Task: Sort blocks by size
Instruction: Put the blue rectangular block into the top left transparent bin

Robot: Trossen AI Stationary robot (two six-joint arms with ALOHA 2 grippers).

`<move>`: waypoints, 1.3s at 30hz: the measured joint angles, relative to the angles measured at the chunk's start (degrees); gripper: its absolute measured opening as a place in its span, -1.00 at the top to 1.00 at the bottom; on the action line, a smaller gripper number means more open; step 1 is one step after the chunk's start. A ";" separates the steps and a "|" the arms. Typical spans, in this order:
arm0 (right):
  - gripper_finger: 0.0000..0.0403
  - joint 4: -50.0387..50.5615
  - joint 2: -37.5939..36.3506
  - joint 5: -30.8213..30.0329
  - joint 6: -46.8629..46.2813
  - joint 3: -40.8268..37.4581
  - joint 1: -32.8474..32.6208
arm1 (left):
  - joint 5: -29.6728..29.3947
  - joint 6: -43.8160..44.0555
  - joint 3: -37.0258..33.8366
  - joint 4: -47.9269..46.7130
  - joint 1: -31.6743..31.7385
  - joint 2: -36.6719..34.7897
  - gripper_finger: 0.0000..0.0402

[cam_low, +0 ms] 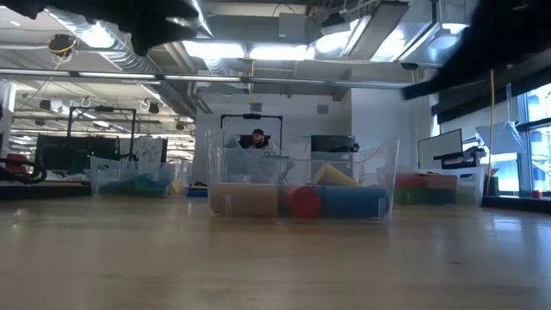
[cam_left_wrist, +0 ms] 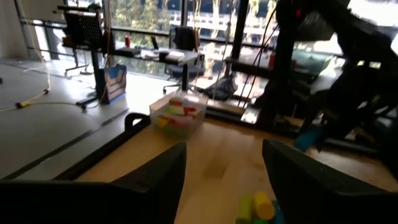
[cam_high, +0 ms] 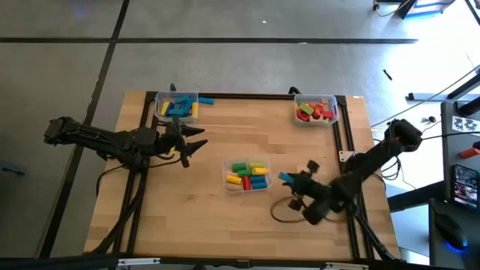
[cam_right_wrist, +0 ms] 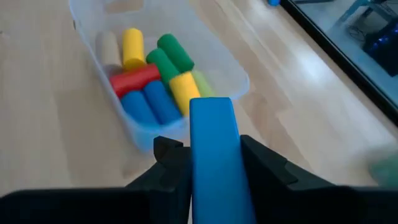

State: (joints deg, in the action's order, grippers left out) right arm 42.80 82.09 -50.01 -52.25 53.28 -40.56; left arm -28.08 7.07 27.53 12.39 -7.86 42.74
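Note:
My right gripper point(cam_high: 295, 180) is above the table's near right part, shut on a long blue block point(cam_right_wrist: 213, 149). Just to its left stands a clear bin point(cam_high: 247, 175) holding short red, yellow, green and blue blocks point(cam_right_wrist: 152, 68). A second bin point(cam_high: 178, 106) at the far left holds blue and yellow blocks. A third bin point(cam_high: 316, 109) at the far right holds red and orange ones. One blue block point(cam_high: 206, 100) lies on the table beside the far-left bin. My left gripper point(cam_high: 196, 141) hangs open near that bin, with nothing between its fingers point(cam_left_wrist: 155, 186). My right gripper pinches the blue block's two long sides point(cam_right_wrist: 194, 168) between its two fingers. The block lies along the fingers, and its free end point(cam_right_wrist: 211, 109) sticks out past their tips. The fingers slant down from the table's right side. The block is lifted clear of the table.
Black rails point(cam_high: 146, 135) run along the table's left and right sides and its far edge. A dark cable loop point(cam_high: 283, 212) lies on the wood below my right gripper. Bare wood stretches between the bins and along the near edge point(cam_high: 187, 225).

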 joint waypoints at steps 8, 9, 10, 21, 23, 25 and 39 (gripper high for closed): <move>0.44 -23.31 -0.51 13.19 33.06 0.04 18.91 | -0.04 0.02 0.00 -7.67 2.51 0.00 -0.05; 0.44 -26.22 -0.51 15.31 36.61 0.04 21.40 | -0.09 -0.18 0.00 -8.13 2.80 0.00 -0.05; 0.44 -29.30 -0.51 17.41 40.04 0.04 23.84 | -0.08 -0.44 0.00 -8.44 3.11 0.00 -0.05; 0.43 -50.50 3.04 38.61 59.34 0.08 47.82 | -0.17 -9.26 0.00 -8.88 6.45 0.03 -0.05; 0.43 -55.94 5.00 42.93 60.05 0.09 50.87 | -0.17 -10.39 0.00 -8.70 7.23 0.18 -0.05; 0.43 -61.47 7.50 47.36 60.06 0.09 53.51 | -0.20 -10.55 0.00 -8.87 7.84 0.28 -0.05; 0.43 -66.12 35.08 56.23 60.12 27.51 57.48 | -3.99 -10.48 0.00 0.03 12.01 -2.96 -0.05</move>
State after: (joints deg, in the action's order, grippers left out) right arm -23.32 117.17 6.22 7.87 80.79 16.91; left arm -32.07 -3.41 27.53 12.42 4.15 39.79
